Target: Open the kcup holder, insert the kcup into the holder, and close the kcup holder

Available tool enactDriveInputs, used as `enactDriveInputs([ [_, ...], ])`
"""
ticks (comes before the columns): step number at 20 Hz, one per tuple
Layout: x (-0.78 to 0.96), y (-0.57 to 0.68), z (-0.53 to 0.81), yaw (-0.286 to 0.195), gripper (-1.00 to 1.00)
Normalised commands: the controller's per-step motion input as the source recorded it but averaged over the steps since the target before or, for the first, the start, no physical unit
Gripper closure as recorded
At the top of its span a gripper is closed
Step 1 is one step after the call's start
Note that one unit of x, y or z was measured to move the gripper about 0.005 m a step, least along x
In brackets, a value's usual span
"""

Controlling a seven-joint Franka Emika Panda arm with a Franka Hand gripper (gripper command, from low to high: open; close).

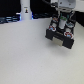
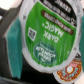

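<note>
While the white bottle-like object (image 1: 25,10) stands well apart at the counter's (image 1: 25,55) far edge, we see nothing between the arm and the kcup holder (image 1: 62,36). Gripper (image 1: 63,21) hangs down over the holder at the far right corner, clamped on the kcup (image 2: 49,36). Wrist view: green foil lid faces camera, print tilted; another pod (image 2: 76,69) beside it.

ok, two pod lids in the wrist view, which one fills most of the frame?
The green-lidded kcup, white-rimmed with printed text. The other pod has an orange-brown lid and is only partly in frame.
</note>
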Motion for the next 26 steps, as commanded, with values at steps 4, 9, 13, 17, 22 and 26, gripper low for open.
enactDriveInputs([
  [4,0.08,-0.22,-0.12,-0.035,1.00],
  [9,0.00,-0.12,-0.22,-0.008,1.00],
  [13,0.00,0.12,-0.24,0.006,1.00],
  [17,0.00,0.11,-0.05,0.002,-1.00],
  [22,0.04,0.00,0.29,-0.003,-1.00],
  [26,0.28,-0.16,0.47,-0.047,-1.00],
])
